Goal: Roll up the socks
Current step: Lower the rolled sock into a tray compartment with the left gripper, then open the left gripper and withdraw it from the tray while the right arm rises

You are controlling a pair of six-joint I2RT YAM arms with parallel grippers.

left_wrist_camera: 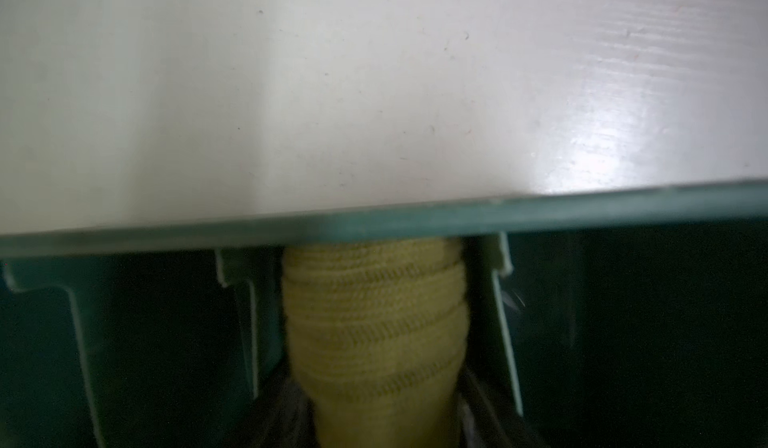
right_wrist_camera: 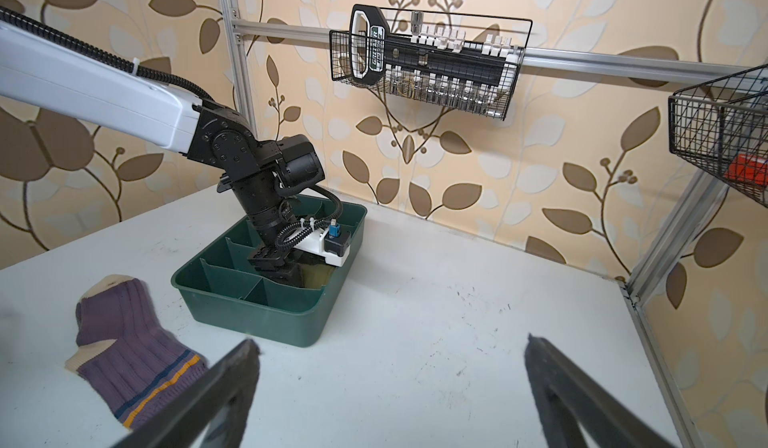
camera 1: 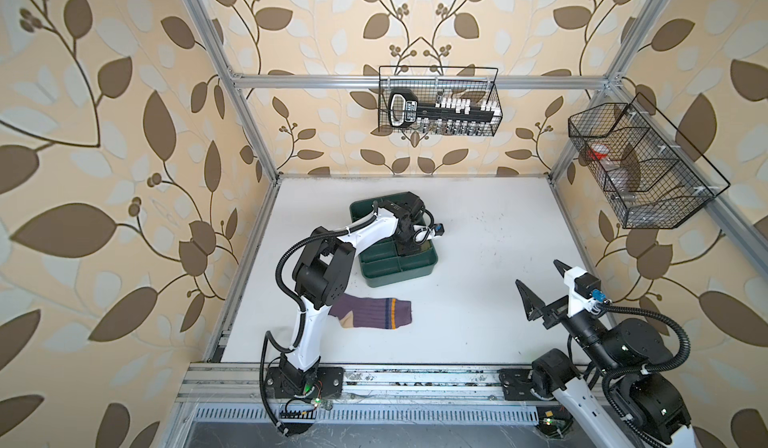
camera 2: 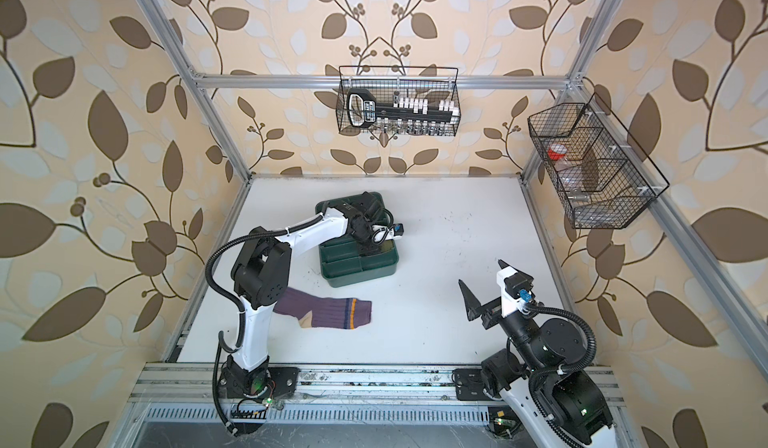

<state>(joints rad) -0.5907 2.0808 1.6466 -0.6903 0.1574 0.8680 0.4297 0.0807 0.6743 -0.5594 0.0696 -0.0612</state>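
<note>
Nearest us, the right hand hovers above the desk on the right, fingers spread wide with nothing between them. Across on the left lies the purple sock, flat and unrolled, striped cuff pointing right, its toe end hidden under the left arm in both top views. Farther back sits the green tray, and the left hand is plunged into a compartment on its right side. The wrist view shows the olive sock there, a mustard ribbed bundle between two dividers. I can't tell whether that hand is clamping it or letting go. On the back wall, a wire basket hangs.
</note>
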